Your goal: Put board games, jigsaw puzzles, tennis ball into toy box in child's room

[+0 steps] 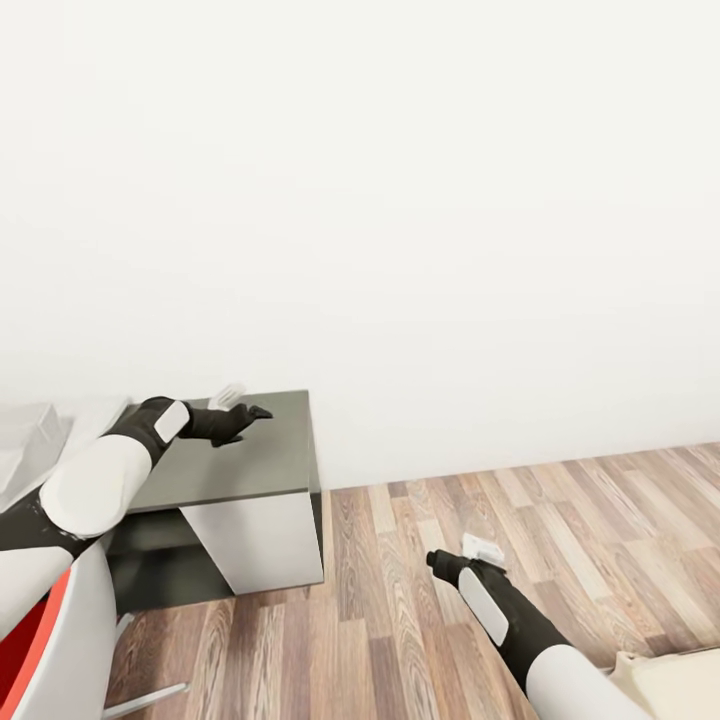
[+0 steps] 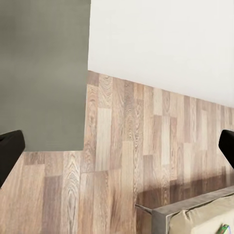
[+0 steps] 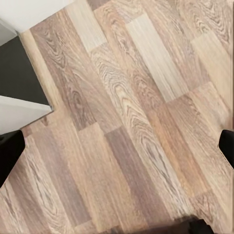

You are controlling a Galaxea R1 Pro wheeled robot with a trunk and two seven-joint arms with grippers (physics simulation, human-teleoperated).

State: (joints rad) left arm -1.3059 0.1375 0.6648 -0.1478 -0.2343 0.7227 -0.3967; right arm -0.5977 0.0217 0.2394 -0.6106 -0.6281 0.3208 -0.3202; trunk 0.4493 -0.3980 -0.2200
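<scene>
Above dark grey unit (image 1: 250,450), near its front edge, left tool (image 1: 243,405) hovers, jaws spread wide, empty. Right tool (image 1: 462,552) over wood-plank floor (image 1: 420,600), jaws wide apart, holding nothing. Bed (image 2: 200,214) corner visible in left wrist view; small colourful scrap on mattress edge, unidentifiable.

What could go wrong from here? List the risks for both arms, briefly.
1. The left gripper hovers open over the dark grey unit. If the base turns, the arm could scrape across the unit's top or catch its edge.
2. The right gripper hangs open above the wood floor, and the bed corner sits close beside that arm. A careless swing might clip the bed.
</scene>
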